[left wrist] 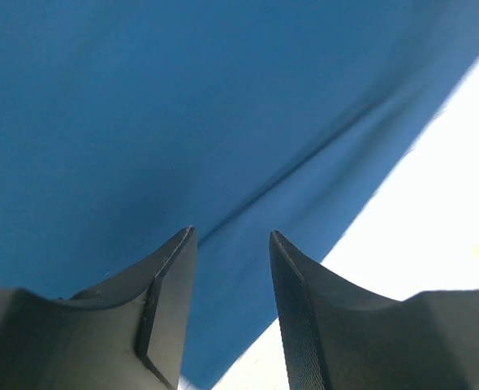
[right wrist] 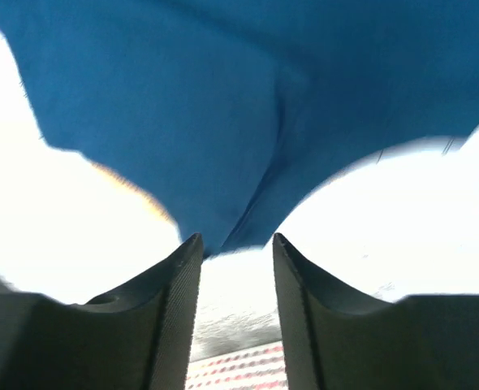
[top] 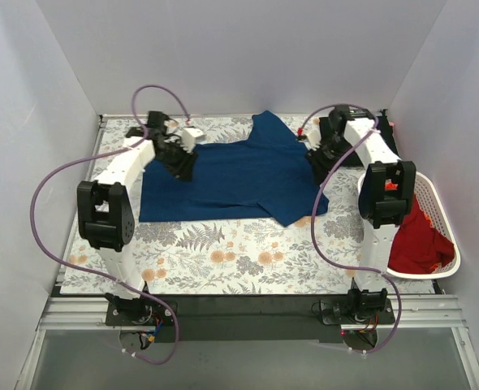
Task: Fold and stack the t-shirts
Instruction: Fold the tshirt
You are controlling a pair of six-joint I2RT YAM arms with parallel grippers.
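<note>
Navy t-shirt (top: 231, 183) spread on table (top: 223, 256)

Navy blue cloth t-shirt (top: 231, 175): out of focus in left wrist view, runs off frame edges. Both wrist views: floral-patterned table cover (right wrist: 402, 219) blown out white, pattern lost. Top view: left gripper (top: 183, 168) and right gripper (top: 317, 165) too small, finger gap unreadable there. Red cloth (top: 418, 236) in white slotted plastic basket (top: 448, 264) partly hidden behind right arm (top: 383, 195).
</note>
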